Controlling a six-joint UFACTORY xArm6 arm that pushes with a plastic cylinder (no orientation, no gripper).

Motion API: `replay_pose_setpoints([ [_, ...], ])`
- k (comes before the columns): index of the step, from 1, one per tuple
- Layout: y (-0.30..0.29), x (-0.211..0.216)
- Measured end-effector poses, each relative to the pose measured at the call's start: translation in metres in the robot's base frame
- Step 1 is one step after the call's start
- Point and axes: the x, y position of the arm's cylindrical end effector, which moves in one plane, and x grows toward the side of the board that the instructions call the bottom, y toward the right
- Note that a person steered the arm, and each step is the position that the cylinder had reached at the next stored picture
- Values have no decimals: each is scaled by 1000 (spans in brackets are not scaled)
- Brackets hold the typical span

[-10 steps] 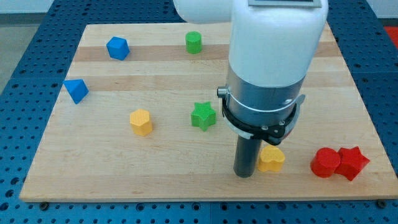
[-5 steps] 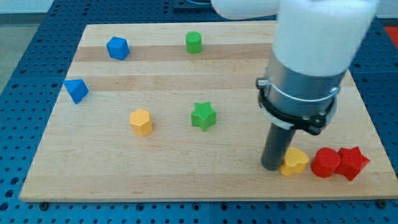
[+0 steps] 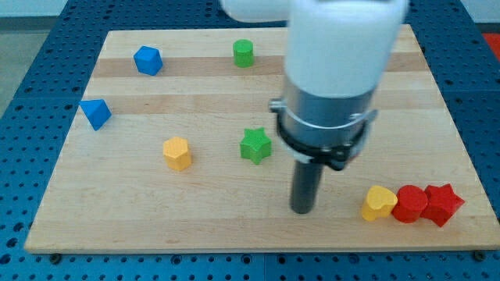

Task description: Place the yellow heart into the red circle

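The yellow heart (image 3: 379,203) lies near the view's bottom right and touches the left side of the red circle (image 3: 409,204). A red star (image 3: 443,204) sits against the circle's right side. My tip (image 3: 302,211) rests on the board to the left of the yellow heart, apart from it by a clear gap. The arm's white and grey body hangs above the rod and hides part of the board behind it.
A green star (image 3: 255,145) sits just up-left of the rod. A yellow hexagon block (image 3: 177,153) lies left of centre. A blue block (image 3: 96,113) and another blue block (image 3: 148,60) sit at the left, a green cylinder (image 3: 244,53) at the top. The board's bottom edge (image 3: 258,248) is close.
The tip pushed the yellow heart right until it met the red circle, then drew back to the left, leaving the heart against the circle.
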Motion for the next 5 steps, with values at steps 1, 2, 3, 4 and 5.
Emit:
replay_pose_setpoints([
  [1,-39,0],
  [2,-66,0],
  [3,-82,-4],
  [4,-90,-49],
  [5,-96,-111],
])
